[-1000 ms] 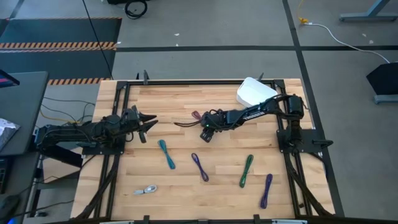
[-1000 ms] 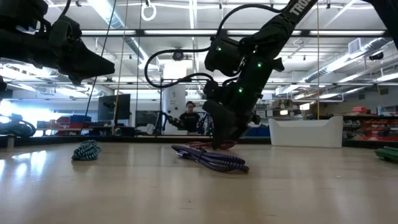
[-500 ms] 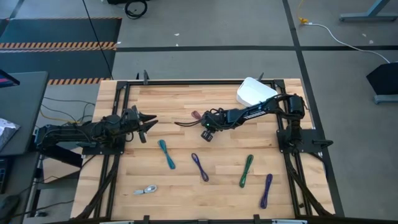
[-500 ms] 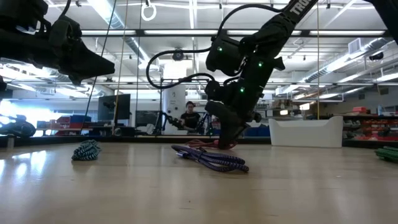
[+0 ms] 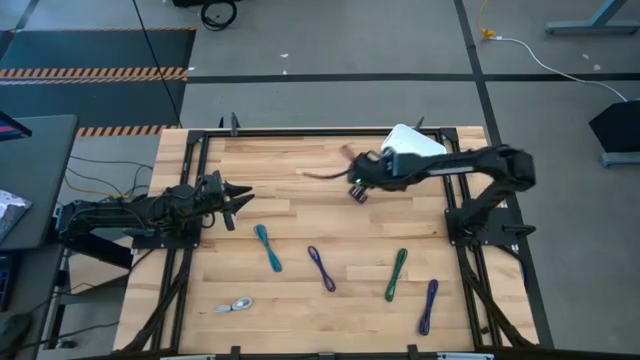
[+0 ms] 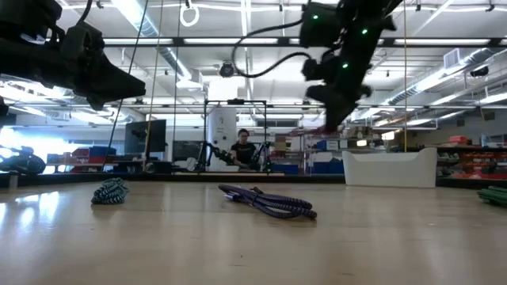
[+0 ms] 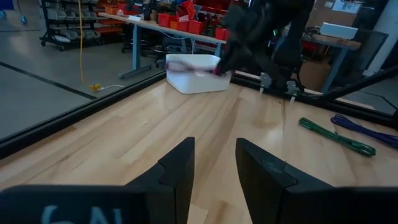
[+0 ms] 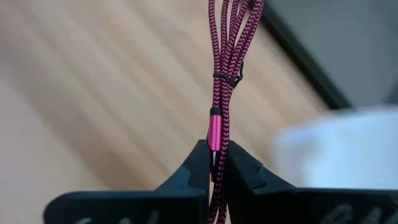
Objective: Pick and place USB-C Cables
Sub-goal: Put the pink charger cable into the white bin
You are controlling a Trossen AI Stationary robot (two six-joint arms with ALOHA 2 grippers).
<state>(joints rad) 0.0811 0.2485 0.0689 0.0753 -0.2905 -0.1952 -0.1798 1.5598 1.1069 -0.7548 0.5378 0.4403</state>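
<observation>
The right end effector point(image 5: 352, 185) hangs in the air above the far half of the worktop point(image 5: 300, 230), close to the white tray point(image 5: 412, 147) at the far right corner. Its fingers point(image 8: 200, 163) are pressed onto the red cable point(image 8: 225, 74), pinching it at the metal plug; in the right wrist view the bundle runs straight out ahead from between the fingers, its strands tied by a small band. From above, the cable point(image 5: 330, 168) sticks out from the end effector toward the worktop's far edge, long axis slanting to the left, clear of the wood.

The left end effector point(image 5: 243, 201) waits over the left edge, fingers point(image 7: 177, 168) spread apart, nothing between them.

The other cables lie flat on the pale wooden planks. The teal cable point(image 5: 267, 247) rests left of centre, long axis running from far to near. The purple cable point(image 5: 320, 267) lies at the centre, slanted the same way. The green cable point(image 5: 396, 274) lies right of centre, and a second purple cable point(image 5: 428, 305) sits by the near right corner, both leaning slightly. The silver cable point(image 5: 234, 305) lies near the near left corner, almost parallel to the near edge.

A dark metal frame borders the worktop. Beyond it the low view shows a workshop with ceiling strip lights, shelving, and a person point(image 6: 242, 148) standing far back.
</observation>
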